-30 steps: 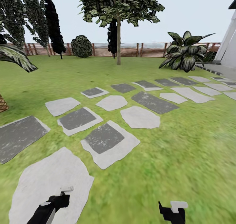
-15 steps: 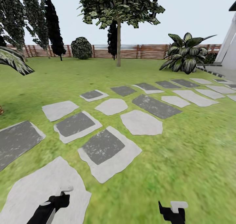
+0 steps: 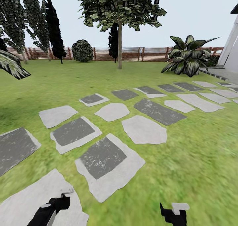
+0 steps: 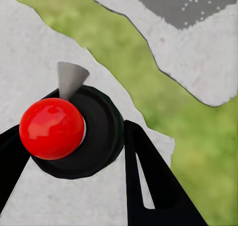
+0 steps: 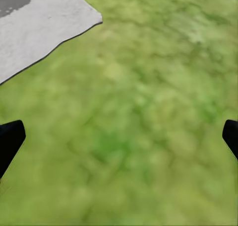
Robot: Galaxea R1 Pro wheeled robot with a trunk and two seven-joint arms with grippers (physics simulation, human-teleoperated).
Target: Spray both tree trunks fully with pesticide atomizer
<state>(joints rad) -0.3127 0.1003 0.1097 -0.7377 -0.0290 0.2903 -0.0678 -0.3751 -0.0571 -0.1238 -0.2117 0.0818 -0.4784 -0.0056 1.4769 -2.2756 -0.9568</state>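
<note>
The pesticide atomizer [image 4: 52,128] has a round black body, a glossy red cap and a grey nozzle. It sits between the black fingers of my left gripper [image 4: 74,156], which is shut on it. From the head, this gripper [image 3: 58,203] shows low on the left over a pale paving stone, but the atomizer can't be made out. My right gripper [image 3: 173,213] hangs low on the right, and close up this gripper [image 5: 119,141] is open over the grass floor [image 5: 129,112], nothing in it. A tree [image 3: 119,49] with a straight bare trunk stands far ahead by the fence.
Grey and whitish stepping stones [image 3: 102,158] run across the lawn from near left to far right. A brown slat fence [image 3: 132,53] closes the back. A broad-leaved shrub [image 3: 186,55], a round bush [image 3: 82,49] and dark narrow trees [image 3: 54,27] stand along it. A white wall [image 3: 231,47] rises at the right.
The whole view has shifted: stones slide down and left and the far tree looks a little nearer, so the camera has moved forward. Both arms keep their places in the picture.
</note>
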